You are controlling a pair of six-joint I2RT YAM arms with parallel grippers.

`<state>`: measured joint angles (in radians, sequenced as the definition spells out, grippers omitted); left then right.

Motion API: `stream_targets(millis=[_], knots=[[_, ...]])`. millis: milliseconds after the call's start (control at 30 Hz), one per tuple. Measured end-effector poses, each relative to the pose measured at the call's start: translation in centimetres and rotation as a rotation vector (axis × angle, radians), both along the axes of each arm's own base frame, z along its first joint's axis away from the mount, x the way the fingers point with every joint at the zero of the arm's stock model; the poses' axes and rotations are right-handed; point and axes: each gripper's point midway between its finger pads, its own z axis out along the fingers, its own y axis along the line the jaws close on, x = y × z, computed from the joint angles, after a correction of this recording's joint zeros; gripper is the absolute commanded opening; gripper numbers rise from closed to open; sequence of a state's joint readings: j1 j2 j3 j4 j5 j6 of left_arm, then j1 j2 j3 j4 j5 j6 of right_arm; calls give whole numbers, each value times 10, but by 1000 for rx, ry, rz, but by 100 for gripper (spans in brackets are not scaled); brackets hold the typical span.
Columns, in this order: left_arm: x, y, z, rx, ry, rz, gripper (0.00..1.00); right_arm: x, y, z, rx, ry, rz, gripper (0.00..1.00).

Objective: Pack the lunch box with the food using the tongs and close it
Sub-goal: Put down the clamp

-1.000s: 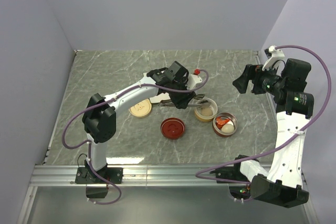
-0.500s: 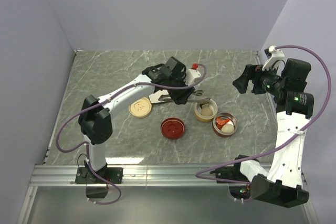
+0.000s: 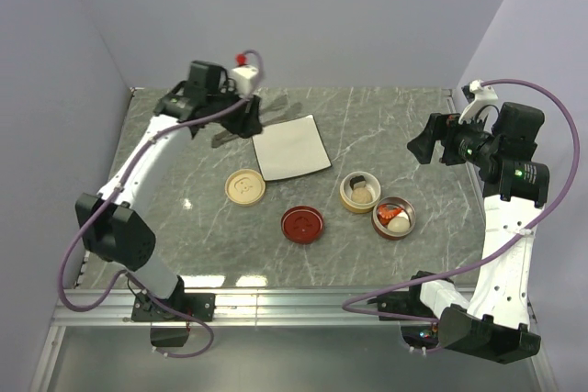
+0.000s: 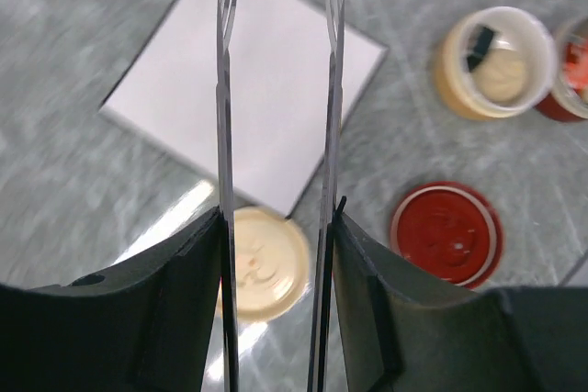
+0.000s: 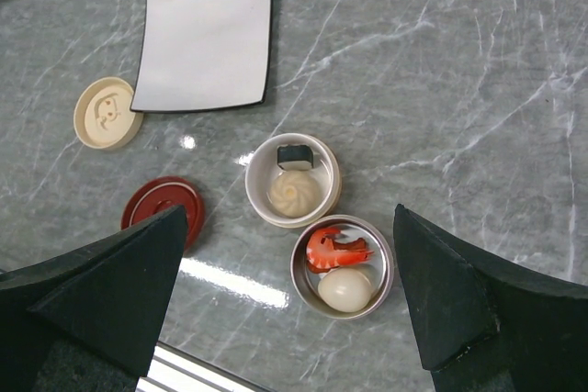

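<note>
My left gripper is raised at the back left, shut on the silver tongs, whose two thin arms stand apart and empty over the white plate. The lunch box is two round tubs. The beige tub holds a dark-wrapped sushi roll and a beige ball. The red tub holds a shrimp and a white egg. Their lids lie apart on the table: beige lid, red lid. My right gripper hangs open high above the tubs.
The square plate lies bare behind the tubs, in front of the tongs' blurred tips. The beige lid and red lid sit left of the beige tub and red tub. Walls close in the back and both sides.
The left arm has swung with the tongs from above the beige tub back to the far left, uncovering the plate. The right arm has not moved.
</note>
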<state>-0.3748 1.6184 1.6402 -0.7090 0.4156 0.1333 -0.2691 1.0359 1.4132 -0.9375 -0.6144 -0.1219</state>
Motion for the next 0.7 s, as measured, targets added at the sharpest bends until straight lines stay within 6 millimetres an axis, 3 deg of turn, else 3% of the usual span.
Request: stream_targets(millis=[200,367,533,700], knots=[[18,99,-23,-13,69,222,54,-1,0,-2,-7,2,6,100],[14,173,-58,-1,151,389,54,-3,0,-17,-12,35,15,100],[3,204,-88,33,211,454,54,-5,0,-29,-17,60,23,100],[-4,209,-110,66,257,466,55,-6,-1,-34,-23,66,29,100]])
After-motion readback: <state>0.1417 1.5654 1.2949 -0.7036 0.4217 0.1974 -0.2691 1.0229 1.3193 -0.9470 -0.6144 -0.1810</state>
